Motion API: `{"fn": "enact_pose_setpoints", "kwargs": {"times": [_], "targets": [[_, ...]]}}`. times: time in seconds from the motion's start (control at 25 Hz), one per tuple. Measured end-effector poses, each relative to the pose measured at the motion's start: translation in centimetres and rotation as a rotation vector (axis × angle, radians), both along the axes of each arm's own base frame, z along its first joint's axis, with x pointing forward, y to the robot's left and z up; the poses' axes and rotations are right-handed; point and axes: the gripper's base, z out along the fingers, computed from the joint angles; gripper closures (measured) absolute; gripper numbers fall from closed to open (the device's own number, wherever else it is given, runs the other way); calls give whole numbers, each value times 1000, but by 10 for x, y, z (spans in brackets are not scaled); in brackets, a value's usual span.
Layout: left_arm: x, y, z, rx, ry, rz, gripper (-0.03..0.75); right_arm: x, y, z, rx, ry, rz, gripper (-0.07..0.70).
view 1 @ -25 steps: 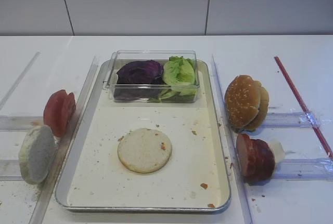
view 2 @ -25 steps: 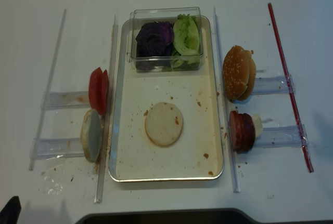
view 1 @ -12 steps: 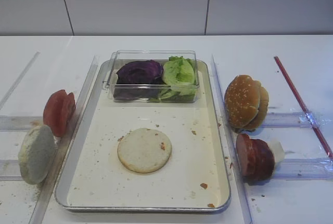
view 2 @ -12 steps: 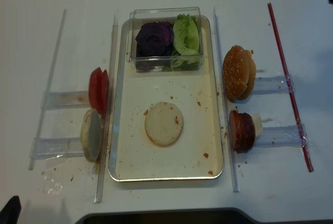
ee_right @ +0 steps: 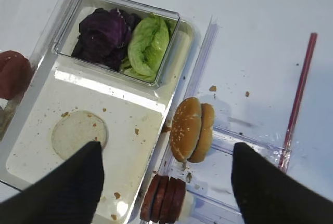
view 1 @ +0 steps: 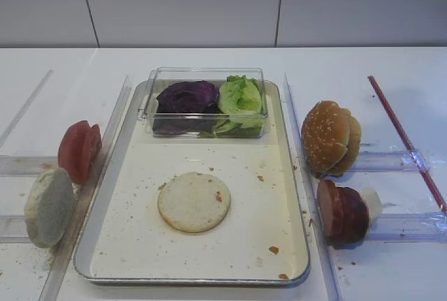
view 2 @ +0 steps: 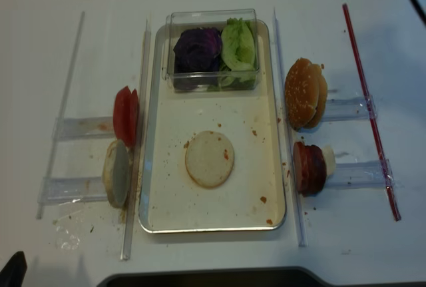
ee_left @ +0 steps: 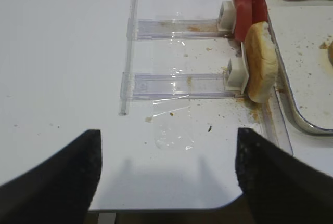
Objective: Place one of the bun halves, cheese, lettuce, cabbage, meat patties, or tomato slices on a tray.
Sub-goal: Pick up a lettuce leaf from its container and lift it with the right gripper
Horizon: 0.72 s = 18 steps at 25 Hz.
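So, right gripper (ee_right: pixel 166 182) spread wide, empty, high up, right of tray (view 1: pixel 297 210). Left gripper (ee_left: pixel 166 177) also spread, empty, left of tray. Meat patties (view 1: pixel 343 212) stand on edge just right of tray, white block (view 1: pixel 371 202) behind. Likely firm, greasy; pinch outermost disc across flat faces, gently.

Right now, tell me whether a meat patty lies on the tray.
No: only a pale bun half and the clear box sit on the tray.

Tray (ee_right: pixel 36 174) w/ flat bun half (ee_right: pixel 79 134) on floor. Clear box (ee_right: pixel 166 60) at far end: cabbage (ee_right: pixel 101 36) left, lettuce (ee_right: pixel 148 44) right. Off-tray: sesame buns (ee_right: pixel 191 129), patties (ee_right: pixel 165 199) upright. Right gripper (ee_right: pixel 165 182) fingers spread wide, nothing btwn.
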Motion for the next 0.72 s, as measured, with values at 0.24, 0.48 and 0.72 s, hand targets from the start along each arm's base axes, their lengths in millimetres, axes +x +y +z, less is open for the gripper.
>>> {"fn": "enact_pose_setpoints", "kwargs": {"times": [0.24,0.48,0.72], "targets": [[0,0,0,0,0,0,225,34,27,-15,-21,59,52,115],[0,0,0,0,0,0,225,66,44,-21,-25,71,66,115],[0,0,0,0,0,0,225,87,52,-27,-25,78,66,115]]}}
